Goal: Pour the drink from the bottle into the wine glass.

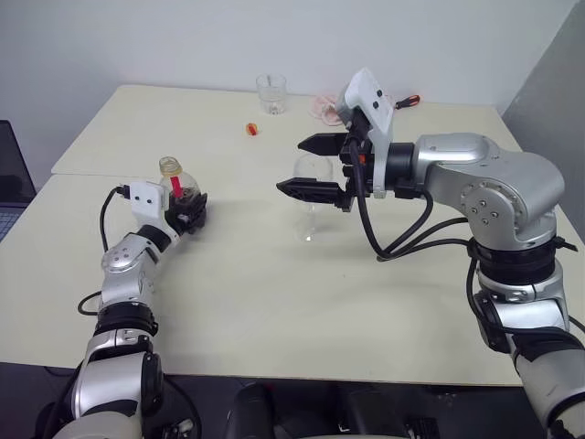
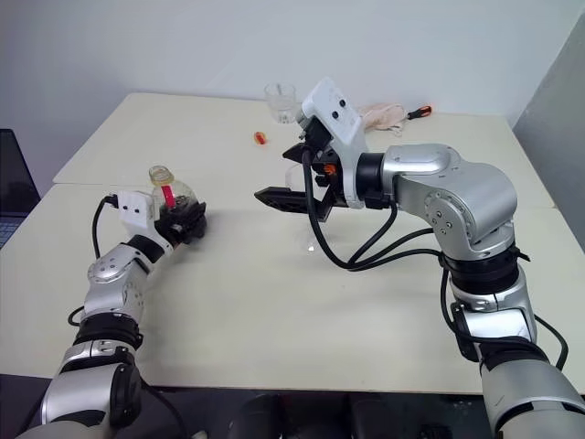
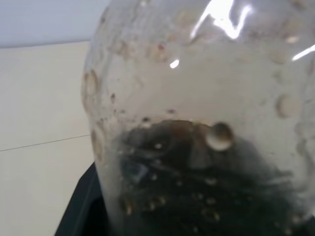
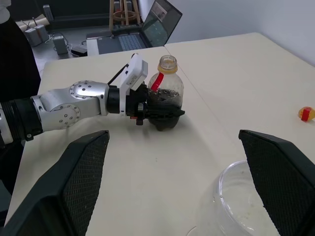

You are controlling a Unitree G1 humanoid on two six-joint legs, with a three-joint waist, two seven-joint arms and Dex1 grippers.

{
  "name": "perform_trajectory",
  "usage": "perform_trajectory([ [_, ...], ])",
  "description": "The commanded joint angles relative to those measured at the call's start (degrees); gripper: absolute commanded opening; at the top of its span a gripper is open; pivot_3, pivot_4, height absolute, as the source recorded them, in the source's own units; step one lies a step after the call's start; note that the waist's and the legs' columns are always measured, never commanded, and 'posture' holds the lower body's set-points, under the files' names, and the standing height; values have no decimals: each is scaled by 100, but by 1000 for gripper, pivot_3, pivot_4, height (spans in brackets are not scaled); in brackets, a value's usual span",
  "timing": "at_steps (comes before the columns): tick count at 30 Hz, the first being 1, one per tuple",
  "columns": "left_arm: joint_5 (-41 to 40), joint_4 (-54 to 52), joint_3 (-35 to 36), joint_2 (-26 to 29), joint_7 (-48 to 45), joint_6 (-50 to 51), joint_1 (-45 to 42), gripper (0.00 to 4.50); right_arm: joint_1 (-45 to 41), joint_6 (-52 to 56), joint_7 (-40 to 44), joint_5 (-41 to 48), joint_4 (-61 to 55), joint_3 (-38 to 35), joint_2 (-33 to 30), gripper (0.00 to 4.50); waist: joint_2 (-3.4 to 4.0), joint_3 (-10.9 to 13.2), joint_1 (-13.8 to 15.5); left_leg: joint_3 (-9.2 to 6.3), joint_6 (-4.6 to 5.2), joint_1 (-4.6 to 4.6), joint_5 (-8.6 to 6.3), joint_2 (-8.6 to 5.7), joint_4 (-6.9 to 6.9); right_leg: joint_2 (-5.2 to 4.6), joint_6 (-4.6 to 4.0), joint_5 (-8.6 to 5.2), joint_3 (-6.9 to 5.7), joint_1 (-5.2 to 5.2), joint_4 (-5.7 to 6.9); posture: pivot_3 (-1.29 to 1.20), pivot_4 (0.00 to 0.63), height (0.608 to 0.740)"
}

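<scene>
1. Clear bottle with a red strip and a dark brown drink at the bottom.
2. Clear wine glass.
3. Cream table.
4. Yellow-red cap.
5. Black fingers with a tiny grid pattern.

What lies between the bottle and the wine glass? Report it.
Nothing: bare table separates the bottle from the wine glass, seen in the left eye view.
</scene>
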Motion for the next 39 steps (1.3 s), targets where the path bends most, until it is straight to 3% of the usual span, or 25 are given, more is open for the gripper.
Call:
perform_trajectory([
  [1, -1, -269, -3, 22, -15, -59, -112, 1591, -28, -44, 47, 112, -203, -175, -105, 4500, 0, 0, 0, 0, 0, 0, 0, 0, 0, 0, 0, 0, 0, 0, 0, 0, 150, 740],
  [5, 16, -325, -24, 86, -30, -81, -198, 1263, 68, -108, 71, 98, -224, -169, -230, 4500, 0, 0, 0, 0, 0, -1, 0, 0, 1, 0, 0, 0, 0, -1, 0, 0, 150, 740],
  [13, 552, -544, -577, 494, -458, -362, -1058, 1241, 1109, -235, -68, 133, -852, -826, -1050, 4500, -13, 10, 108, -6, -1, -12, 0, -2, 0, 3, 0, 0, -7, -4, -10, 0, 150, 740],
  [17, 1118, -14, -1023, 596, -587, -939, -1926, 1228, 2019, -111, -493, 454, -1424, -1702, -1016, 4500, -17, 10, 162, -14, -1, -18, 0, -9, 4, 10, 1, 0, -16, 2, -21, 0, 150, 740],
  [20, 1552, 584, -1329, 549, -432, -1447, -2354, 1147, 2758, -546, -510, 455, -1712, -1924, -972, 4500, -15, 9, 157, -6, 0, -13, 0, -14, 2, 8, 3, -1, -7, 14, -35, 0, 150, 740],
  [27, 2875, 1704, -2229, 522, 483, -2621, -3148, 1137, 3425, -1449, -742, 374, -2095, -1866, -543, 4500, -10, 14, 82, -10, 0, -11, 0, -4, 1, 33, 7, -1, 1, 6, -26, 0, 150, 740],
  [39, 3397, 2340, -2594, 87, 965, -3063, -3913, 1133, 3730, -1913, -1121, 175, -2311, -1205, -396, 4500, -10, 14, 111, -1, 0, -11, 0, -4, 7, 31, 6, -2, 3, 6, -21, 0, 150, 740],
])
